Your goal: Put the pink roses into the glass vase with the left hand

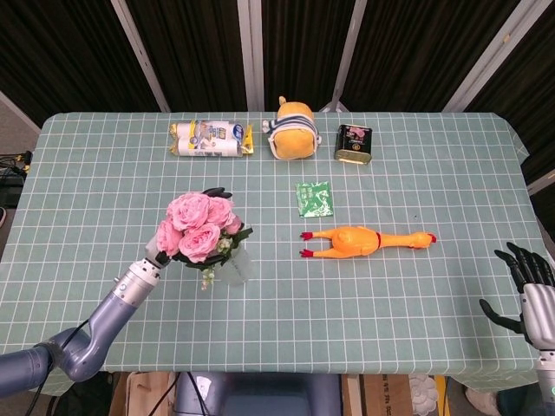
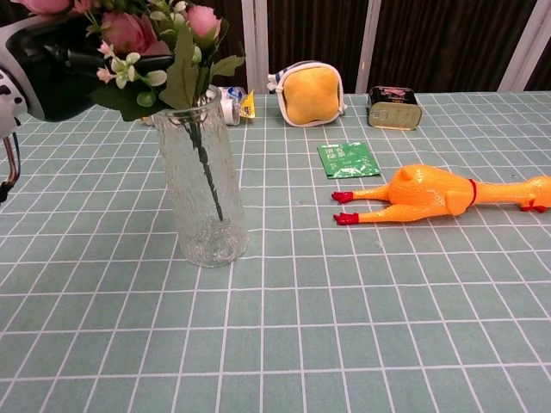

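Roses point(image 1: 196, 227) gripped in my left hand point(image 2: 60, 69), stem slanting down inside vase point(image 2: 201, 181), blooms leaning left of rim; right hand point(image 1: 531, 290) spread, idle, far off.

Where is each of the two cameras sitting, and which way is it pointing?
Head view: high above the near edge, looking down over the table; shows left hand and arm, right hand.
Chest view: low at the near edge, facing across the table; shows only the left hand.
Shared: pink roses, glass vase, rubber chicken.
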Robot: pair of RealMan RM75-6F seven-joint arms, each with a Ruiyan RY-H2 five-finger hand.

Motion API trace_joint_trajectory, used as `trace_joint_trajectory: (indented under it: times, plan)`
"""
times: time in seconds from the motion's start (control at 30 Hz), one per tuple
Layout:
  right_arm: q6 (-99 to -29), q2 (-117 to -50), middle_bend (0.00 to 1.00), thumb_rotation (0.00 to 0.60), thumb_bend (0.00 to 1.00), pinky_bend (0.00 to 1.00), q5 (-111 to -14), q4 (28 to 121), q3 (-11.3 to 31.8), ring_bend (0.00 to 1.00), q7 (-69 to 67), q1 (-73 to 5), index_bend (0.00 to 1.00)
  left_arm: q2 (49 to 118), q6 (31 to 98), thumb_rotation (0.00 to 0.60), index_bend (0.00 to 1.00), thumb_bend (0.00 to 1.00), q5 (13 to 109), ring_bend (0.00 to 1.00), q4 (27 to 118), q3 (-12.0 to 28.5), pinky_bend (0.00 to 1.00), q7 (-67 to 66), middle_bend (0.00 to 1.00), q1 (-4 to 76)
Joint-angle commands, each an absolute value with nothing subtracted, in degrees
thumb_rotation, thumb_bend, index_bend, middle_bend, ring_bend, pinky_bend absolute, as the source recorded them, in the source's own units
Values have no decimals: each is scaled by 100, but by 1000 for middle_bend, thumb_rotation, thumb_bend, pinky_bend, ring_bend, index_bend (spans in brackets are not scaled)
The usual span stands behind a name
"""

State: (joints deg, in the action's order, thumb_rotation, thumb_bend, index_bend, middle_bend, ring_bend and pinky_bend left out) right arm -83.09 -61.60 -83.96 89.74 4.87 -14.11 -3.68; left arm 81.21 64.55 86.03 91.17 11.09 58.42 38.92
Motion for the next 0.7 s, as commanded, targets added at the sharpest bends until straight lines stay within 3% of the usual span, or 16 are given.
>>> trace_joint_trajectory:
  times: [0.03,0.37,0.7]
  plan:
    - [-8302,-6168,82,600,280,0,-8406,8976,482,43,-1389,-377,177,7996,6403,600,69,162,8620,0,9263,1127,67,5790,62,3929]
    - [-8365,-6151,82,600,280,0,-8447,8984,478,43,-1452,-358,185,7280,6752,600,50,153,8634,0,9749,1012,9,5374,37,3554]
    - [-8433,-6113,82,600,280,0,-8562,9078,447,43,-1585,-340,189,6079,6504,600,14,153,8687,0,10098,483,0,5444,0,3145]
